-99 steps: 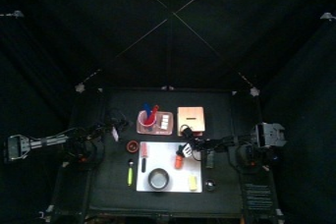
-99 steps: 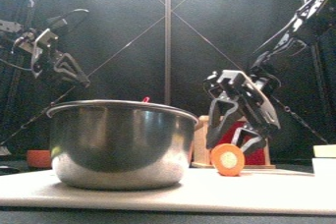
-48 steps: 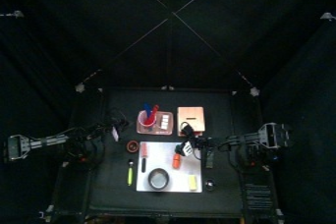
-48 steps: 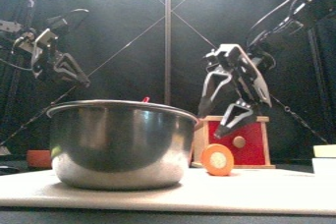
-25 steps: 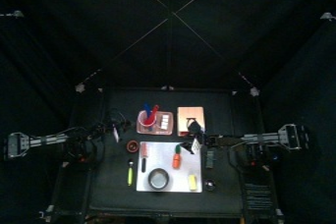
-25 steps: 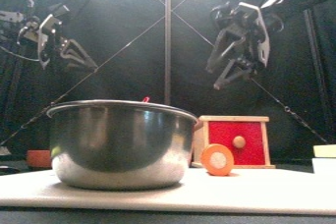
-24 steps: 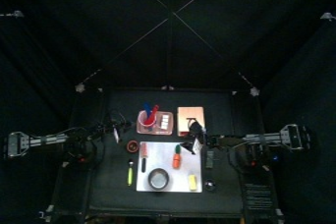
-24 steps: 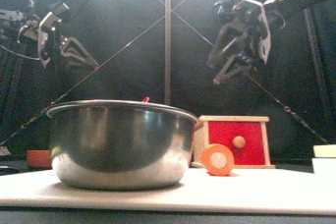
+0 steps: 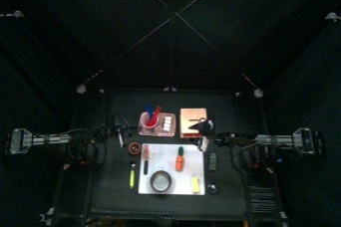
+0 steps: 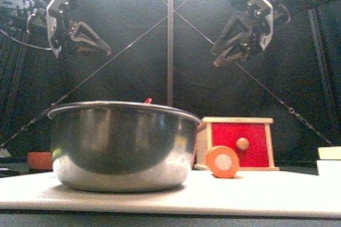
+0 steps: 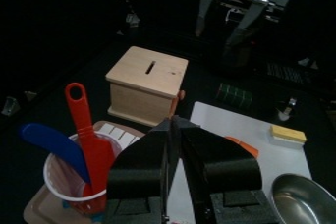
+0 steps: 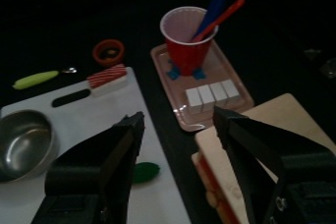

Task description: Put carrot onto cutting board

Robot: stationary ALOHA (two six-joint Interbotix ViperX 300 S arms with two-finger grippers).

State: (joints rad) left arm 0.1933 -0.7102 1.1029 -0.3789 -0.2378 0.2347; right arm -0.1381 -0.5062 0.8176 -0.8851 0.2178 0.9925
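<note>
Carrot (image 9: 178,156): lying on cutting board (image 9: 194,167), beside steel bowl (image 9: 162,181). Right gripper (image 10: 244,34): wide open, empty, high above board. Left gripper (image 11: 180,164): jaws look closed, empty. Risk: round carrot could roll off board if nudged.

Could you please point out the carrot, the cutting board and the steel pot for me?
carrot (image 10: 221,161), front view, its round cut end.
cutting board (image 9: 150,157), top view, bare white patch left of the carrot.
pot (image 10: 120,147), front view, middle of its steel wall.

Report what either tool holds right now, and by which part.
Nothing. The right tool is open and empty; the left tool grips nothing visible. The carrot lies on the cutting board.
</note>
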